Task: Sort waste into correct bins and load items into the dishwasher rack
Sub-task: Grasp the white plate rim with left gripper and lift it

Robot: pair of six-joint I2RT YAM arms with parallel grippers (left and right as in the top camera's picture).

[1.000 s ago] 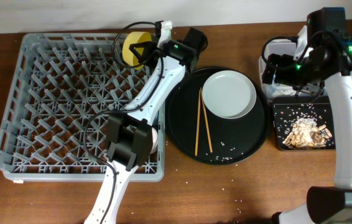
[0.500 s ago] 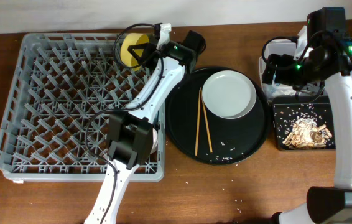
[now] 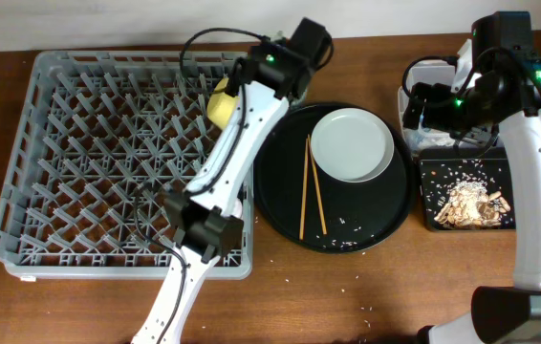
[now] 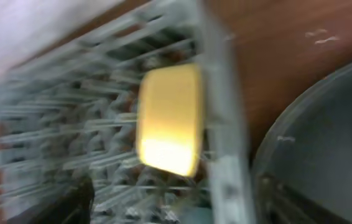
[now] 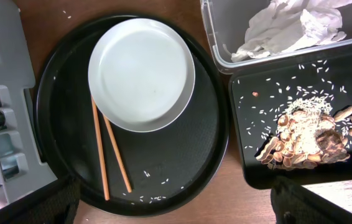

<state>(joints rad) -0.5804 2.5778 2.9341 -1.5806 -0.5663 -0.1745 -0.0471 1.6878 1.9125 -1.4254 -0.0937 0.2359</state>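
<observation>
While your right gripper (image 5: 176,214) hangs wide and empty, pinch the plate (image 5: 142,73), upper left, by its rim: stiff, probably slick, breakable. The left gripper (image 3: 235,84) stands mostly open; I cannot tell whether it is moving.

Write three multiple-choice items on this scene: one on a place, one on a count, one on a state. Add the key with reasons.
1. Where is the yellow bowl? A. on the round black tray B. in the dishwasher rack C. on the plate
2. How many chopsticks lie on the round black tray? A. one B. two C. four
3. How does the plate sit? A. on edge B. upside down C. flat, face up, empty
1 B: it sits among the rack's pegs. 2 B: a pair lies beside the plate. 3 C: its bare hollow faces up.
</observation>
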